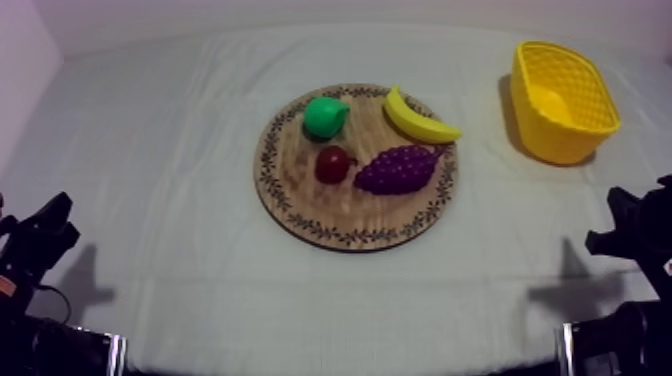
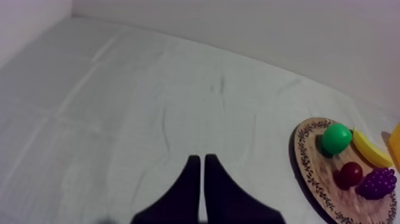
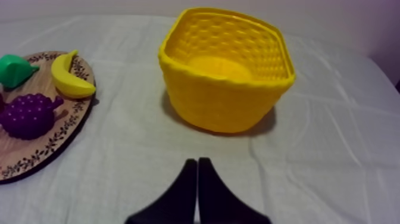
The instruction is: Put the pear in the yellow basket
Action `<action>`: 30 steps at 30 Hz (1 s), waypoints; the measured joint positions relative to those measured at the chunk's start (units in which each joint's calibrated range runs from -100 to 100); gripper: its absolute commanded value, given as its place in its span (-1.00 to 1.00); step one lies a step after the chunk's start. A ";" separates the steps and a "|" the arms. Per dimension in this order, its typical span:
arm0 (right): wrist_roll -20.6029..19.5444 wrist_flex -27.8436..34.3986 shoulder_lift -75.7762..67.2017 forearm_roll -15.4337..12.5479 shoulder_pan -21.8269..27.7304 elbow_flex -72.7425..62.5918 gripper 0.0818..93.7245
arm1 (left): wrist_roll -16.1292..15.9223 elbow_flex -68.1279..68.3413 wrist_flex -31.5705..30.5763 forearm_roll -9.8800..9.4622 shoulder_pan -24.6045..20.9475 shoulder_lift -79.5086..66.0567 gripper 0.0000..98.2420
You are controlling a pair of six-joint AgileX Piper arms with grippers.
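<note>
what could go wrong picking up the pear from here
1. The pear lies close to the small red fruit; fingers coming down could knock it.
2. The left gripper and right gripper are both shut; whichever goes must open first or it may shove the pear across the wooden board.
3. The yellow basket stands apart from the board at the robot's right, so the rounded pear might slip on the carry.

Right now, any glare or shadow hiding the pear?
Top view: no glare, pear evenly lit, its shadow small on the wooden board. Left wrist view: pear bright, unshaded. Right wrist view: yellow basket throws a soft shadow at its base, short of the board.
</note>
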 measured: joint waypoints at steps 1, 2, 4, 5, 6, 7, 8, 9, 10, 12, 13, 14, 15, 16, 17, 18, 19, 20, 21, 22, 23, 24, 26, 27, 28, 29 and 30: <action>0.00 0.00 0.00 0.05 0.00 0.00 -0.99 | 0.00 0.00 0.00 0.00 0.00 0.00 -1.00; 0.00 0.00 0.00 0.05 0.00 0.00 -0.99 | 0.00 0.00 0.00 0.00 0.00 0.00 -1.00; 0.00 0.00 0.00 0.05 0.00 0.00 -0.99 | 0.00 0.00 0.00 0.00 0.00 0.00 -1.00; 0.00 0.00 0.00 0.05 0.00 0.00 -0.99 | 0.00 0.00 0.00 0.00 0.00 0.00 -1.00; 0.00 0.00 0.00 0.05 0.00 0.00 -0.99 | 0.00 0.00 0.00 0.00 0.00 0.00 -1.00; 0.04 0.00 0.00 0.05 0.00 0.00 -0.99 | 0.00 0.00 0.00 0.00 0.00 0.00 -1.00; 0.05 0.00 0.00 0.05 -0.22 0.00 -0.99 | 0.00 0.00 0.00 0.00 0.00 0.00 -1.00; 0.11 0.00 0.00 0.05 -0.58 0.00 -0.99 | 0.00 0.00 0.00 0.00 0.00 0.00 -1.00; 0.15 0.00 0.00 0.05 -0.84 0.00 -0.99 | 0.00 0.00 0.00 0.00 0.00 0.00 -1.00; 0.15 0.07 0.00 0.05 -1.63 0.00 -0.99 | 0.00 0.00 0.00 0.00 0.00 0.00 -1.00; 0.26 0.46 0.00 0.25 -2.03 -0.15 -0.99 | 0.00 0.00 0.00 0.00 0.00 0.00 -1.00; 0.65 1.14 0.08 0.72 -2.62 -0.49 -0.99 | 0.00 0.00 0.00 0.00 0.00 0.00 -1.00; 1.18 2.33 0.33 1.22 -3.27 -0.90 -0.99 | 0.00 0.00 0.00 0.00 0.00 0.00 -1.00; 1.54 3.09 0.65 1.53 -3.93 -1.13 -0.99 | 0.00 0.00 0.00 0.00 0.00 0.00 -1.00; 1.70 3.97 1.28 1.89 -4.63 -1.33 -0.99 | 0.00 0.00 0.00 0.00 0.00 0.00 -1.00; 1.70 4.79 2.18 2.56 -5.42 -1.70 -0.99 | 0.00 0.00 0.00 0.00 0.00 0.00 -1.00; 1.63 5.13 3.06 3.76 -6.09 -2.02 -0.99 | 0.00 0.00 0.00 0.00 0.00 0.00 -1.00; 1.31 5.03 4.29 5.08 -7.00 -2.48 -0.99 | 0.00 0.00 0.00 0.00 0.00 0.00 -1.00; 0.71 4.96 5.69 6.21 -7.97 -3.00 -0.99 | 0.00 0.00 0.00 0.00 0.00 0.00 -1.00; -0.09 4.96 7.24 7.21 -8.93 -3.66 -0.99 | 0.00 0.00 0.00 0.00 0.00 0.00 -1.00; -0.88 5.20 8.49 8.03 -9.67 -4.48 -0.99 | 0.00 0.00 0.00 0.00 0.00 0.00 -1.00; -2.01 5.73 10.18 9.07 -10.58 -5.62 -0.99 | 0.00 0.00 0.00 0.00 0.00 0.00 -1.00; -4.52 7.49 13.85 9.95 -12.19 -8.43 -0.99 | 0.00 0.00 0.00 0.00 0.00 0.00 -1.00; -6.17 8.58 15.81 10.00 -12.90 -10.41 -0.99 | 0.00 0.00 0.00 0.00 0.00 0.00 -1.00; -7.88 10.28 17.82 9.90 -13.54 -12.70 -0.99 | 0.00 0.00 0.00 0.00 0.00 0.00 -1.00; -9.37 12.11 19.43 9.28 -14.01 -14.61 -0.99 | 0.00 0.00 0.00 0.00 0.00 0.00 -1.00; -10.71 14.02 21.44 8.49 -14.53 -17.10 -0.99 | 0.00 0.00 0.00 0.00 0.00 0.00 -1.00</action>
